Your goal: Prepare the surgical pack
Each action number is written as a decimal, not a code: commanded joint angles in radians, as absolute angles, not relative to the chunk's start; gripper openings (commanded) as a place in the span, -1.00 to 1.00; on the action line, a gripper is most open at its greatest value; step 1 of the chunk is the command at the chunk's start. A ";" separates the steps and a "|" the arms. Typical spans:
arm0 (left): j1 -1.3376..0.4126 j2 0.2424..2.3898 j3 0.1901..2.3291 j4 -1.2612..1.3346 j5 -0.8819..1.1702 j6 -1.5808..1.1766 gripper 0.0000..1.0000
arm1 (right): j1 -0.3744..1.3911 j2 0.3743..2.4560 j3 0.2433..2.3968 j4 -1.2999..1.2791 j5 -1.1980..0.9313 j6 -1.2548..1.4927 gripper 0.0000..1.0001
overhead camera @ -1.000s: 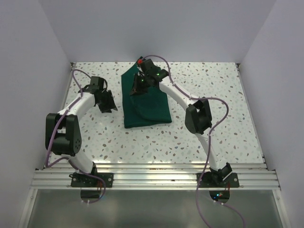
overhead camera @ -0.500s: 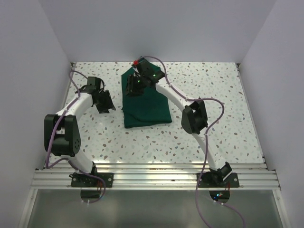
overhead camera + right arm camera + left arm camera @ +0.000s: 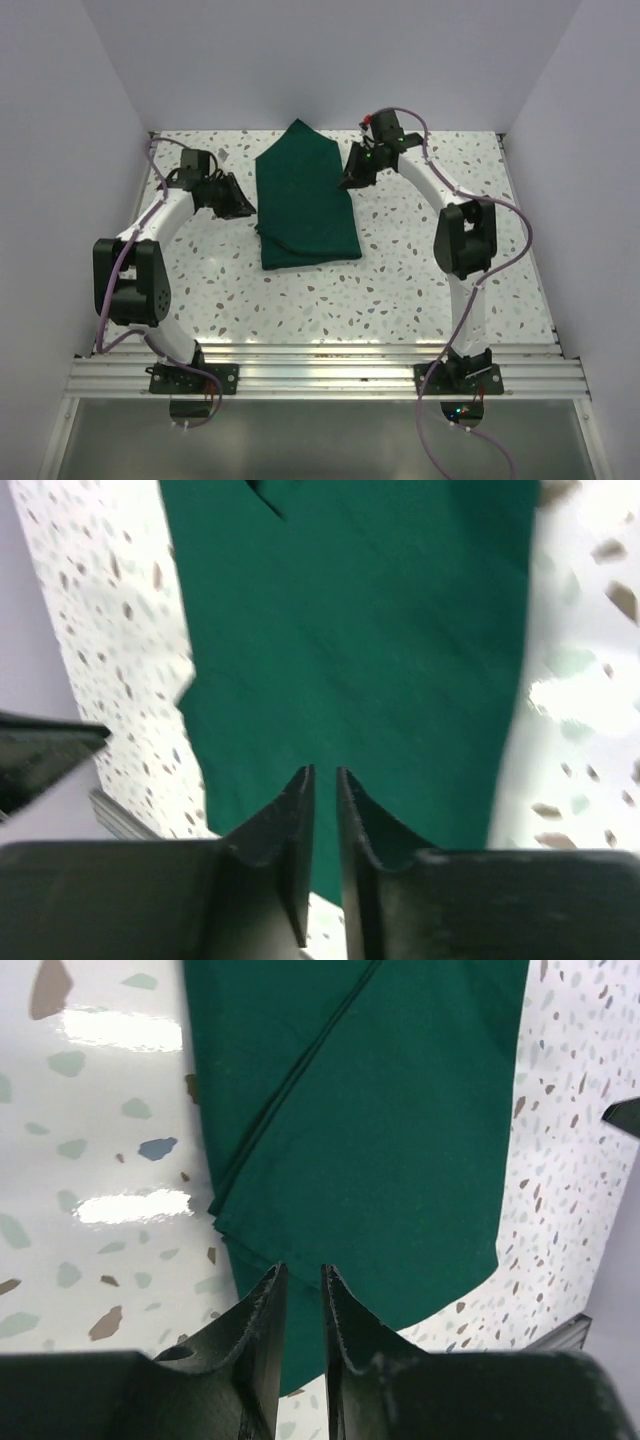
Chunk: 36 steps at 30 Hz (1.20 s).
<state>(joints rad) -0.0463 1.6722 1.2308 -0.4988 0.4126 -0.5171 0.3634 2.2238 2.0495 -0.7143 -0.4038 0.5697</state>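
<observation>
On the speckled table (image 3: 400, 290), the folded dark green drape (image 3: 305, 200) is lying flat, its layers hiding anything inside, and the right wrist view is blurring it. The left gripper (image 3: 238, 204) is hovering at its left edge and the right gripper (image 3: 350, 181) at its right edge. Both are keeping their fingers nearly pressed together and gripping nothing.

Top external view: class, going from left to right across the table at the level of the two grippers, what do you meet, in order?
left gripper → dark green drape → right gripper
</observation>
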 commanded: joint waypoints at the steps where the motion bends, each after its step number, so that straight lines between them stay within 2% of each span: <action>1: -0.051 1.715 1.262 -0.422 0.546 -0.545 -0.55 | 0.380 2.070 1.896 -0.697 -0.503 0.514 -0.70; 2: -0.054 1.724 1.262 -0.422 0.548 -0.548 -0.56 | 0.377 2.056 1.825 -0.680 -0.521 0.512 -0.79; 8: -0.078 1.785 1.270 -0.452 0.543 -0.554 -0.62 | 0.376 2.010 1.656 -0.660 -0.624 0.479 -1.00; 24: -0.083 1.914 1.290 -0.480 0.519 -0.523 -0.62 | 0.327 2.000 1.401 -0.629 -0.580 0.449 -1.00; 32: -0.083 1.913 1.315 -0.489 0.494 -0.514 -0.61 | 0.324 2.011 1.456 -0.713 -0.468 0.439 -1.00; 36: -0.083 1.891 1.316 -0.488 0.489 -0.520 -0.60 | 0.324 1.922 1.505 -0.536 -0.451 0.465 -1.00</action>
<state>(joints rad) -0.0811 1.9186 1.2819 -0.4896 0.4965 -0.5343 0.3264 2.0380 1.4345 -0.6594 -0.5095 0.4633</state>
